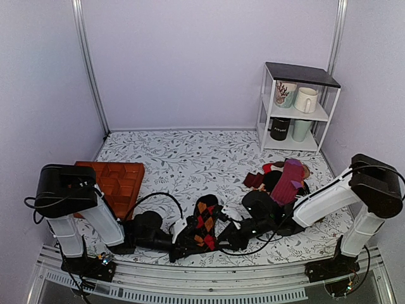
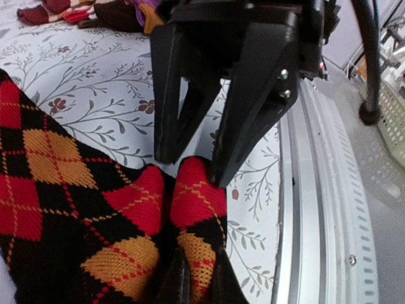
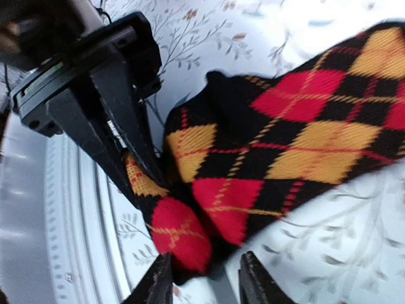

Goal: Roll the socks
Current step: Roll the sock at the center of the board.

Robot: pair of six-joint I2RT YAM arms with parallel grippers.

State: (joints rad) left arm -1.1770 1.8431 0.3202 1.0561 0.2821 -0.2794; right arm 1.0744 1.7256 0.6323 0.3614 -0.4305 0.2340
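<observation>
The socks are black argyle with red and orange diamonds and lie flat near the table's front edge. My left gripper is shut on a raised fold at their near end, where orange knit shows between the pads. In the top view the left gripper comes in from the left. My right gripper stands open opposite it, its fingers astride the red tip of the socks without squeezing it. The right gripper reaches in from the right.
An orange compartment tray lies at the left. A heap of other socks sits at the right, and behind it stands a white shelf with mugs. The metal rail runs along the near edge, close to both grippers.
</observation>
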